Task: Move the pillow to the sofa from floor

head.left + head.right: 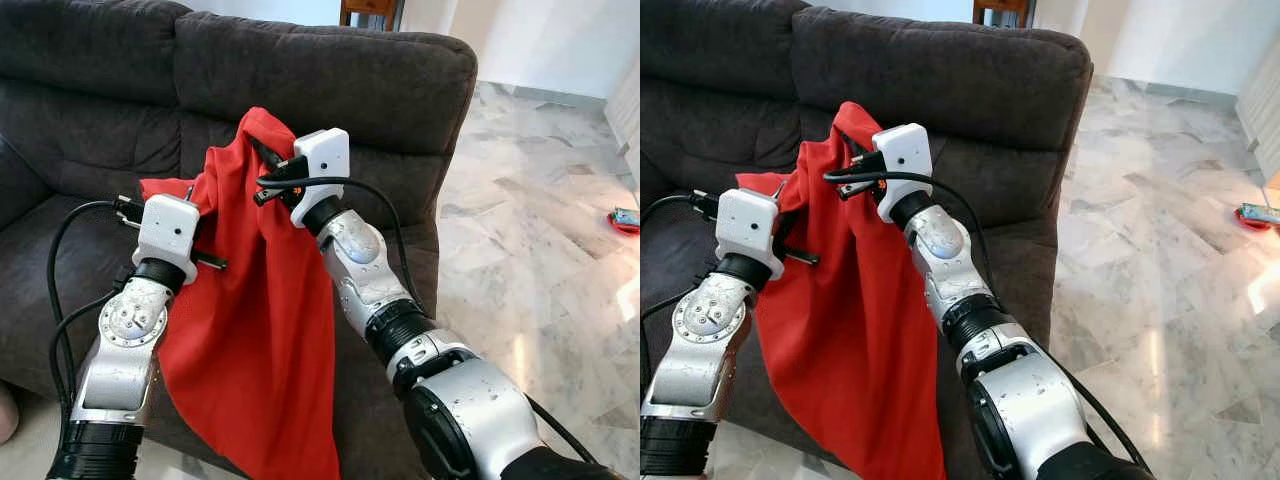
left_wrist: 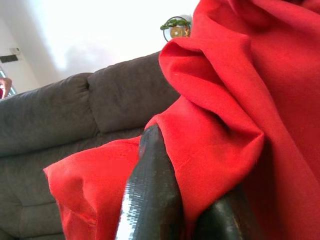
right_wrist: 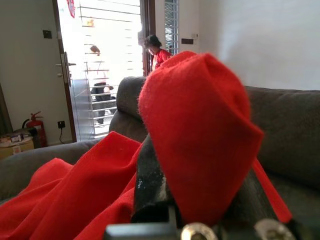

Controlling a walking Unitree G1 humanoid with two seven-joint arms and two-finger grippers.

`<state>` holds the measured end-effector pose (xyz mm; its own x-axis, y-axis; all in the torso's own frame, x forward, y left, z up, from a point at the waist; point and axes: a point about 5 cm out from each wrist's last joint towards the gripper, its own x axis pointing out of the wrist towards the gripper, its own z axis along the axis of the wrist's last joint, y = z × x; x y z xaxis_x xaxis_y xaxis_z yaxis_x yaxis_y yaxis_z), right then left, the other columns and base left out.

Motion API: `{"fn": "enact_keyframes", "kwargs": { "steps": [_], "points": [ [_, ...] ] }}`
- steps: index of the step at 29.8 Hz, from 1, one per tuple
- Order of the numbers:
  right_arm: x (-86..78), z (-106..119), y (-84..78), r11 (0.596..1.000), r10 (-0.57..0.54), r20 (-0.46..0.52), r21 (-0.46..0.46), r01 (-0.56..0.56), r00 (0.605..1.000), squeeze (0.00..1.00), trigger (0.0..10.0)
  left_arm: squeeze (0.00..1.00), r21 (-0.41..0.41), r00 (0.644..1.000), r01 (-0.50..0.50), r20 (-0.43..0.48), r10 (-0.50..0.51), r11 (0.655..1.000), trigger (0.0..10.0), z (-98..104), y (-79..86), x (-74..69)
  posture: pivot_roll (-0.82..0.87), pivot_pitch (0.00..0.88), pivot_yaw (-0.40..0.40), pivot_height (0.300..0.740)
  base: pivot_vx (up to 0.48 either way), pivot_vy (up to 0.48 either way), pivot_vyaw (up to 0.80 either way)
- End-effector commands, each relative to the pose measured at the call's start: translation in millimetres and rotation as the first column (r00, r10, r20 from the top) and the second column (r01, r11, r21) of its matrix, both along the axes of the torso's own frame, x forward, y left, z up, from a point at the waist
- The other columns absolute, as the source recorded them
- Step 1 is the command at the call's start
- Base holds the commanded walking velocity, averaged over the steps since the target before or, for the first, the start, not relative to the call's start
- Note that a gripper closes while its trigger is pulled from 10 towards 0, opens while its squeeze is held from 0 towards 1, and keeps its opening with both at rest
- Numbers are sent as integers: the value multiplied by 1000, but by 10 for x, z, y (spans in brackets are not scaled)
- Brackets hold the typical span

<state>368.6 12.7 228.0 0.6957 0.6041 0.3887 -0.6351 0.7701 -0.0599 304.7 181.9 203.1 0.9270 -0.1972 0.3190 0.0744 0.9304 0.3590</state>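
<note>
Red pillow point(image 1: 250, 350), limp and cloth-like, hangs in front of the dark grey sofa point(image 1: 400, 90), its lower end draping over the seat's front edge. Right gripper point(image 1: 268, 160) holds the top corner, jaws pinching the fabric; left gripper point(image 1: 182, 198) grips a fold at the pillow's left edge, jaws apparently pinched on it, though cloth partly hides them. Marble floor point(image 1: 540, 250) lies to the right.

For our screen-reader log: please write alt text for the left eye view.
Both grippers, left gripper and right gripper, hold a limp red pillow by its upper edge, hanging before a dark grey sofa. Marble floor lies to the right.
</note>
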Motion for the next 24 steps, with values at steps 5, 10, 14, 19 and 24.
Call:
{"fn": "enact_keyframes", "kwargs": {
  "steps": [5,10,14,19,24],
  "points": [
    [-85,-96,149,1000,27,-32,16,-27,999,1000,10000,1000,9,1000,20,4,-20,1000,10000,-5,-38,-1,183,51,-66,740,0,0,0],
    [-68,-97,124,1000,-4,-28,8,4,1000,0,10000,1000,10,1000,16,2,-16,1000,10000,-18,-37,-4,183,52,-66,740,0,0,0],
    [-47,-109,68,999,-32,-30,12,33,999,0,10000,1000,16,1000,18,1,-18,1000,10000,-26,-51,-2,178,52,-65,740,0,0,0],
    [-4,-172,-51,995,-99,-51,8,99,994,0,10000,0,34,1000,-18,-9,18,999,10000,-79,-54,26,178,52,-63,740,0,0,0],
    [17,-309,-260,984,-181,-62,-6,181,982,0,10000,0,24,999,-19,-27,19,1000,10000,-130,-25,10,181,55,-64,740,0,0,0]
  ]
}}
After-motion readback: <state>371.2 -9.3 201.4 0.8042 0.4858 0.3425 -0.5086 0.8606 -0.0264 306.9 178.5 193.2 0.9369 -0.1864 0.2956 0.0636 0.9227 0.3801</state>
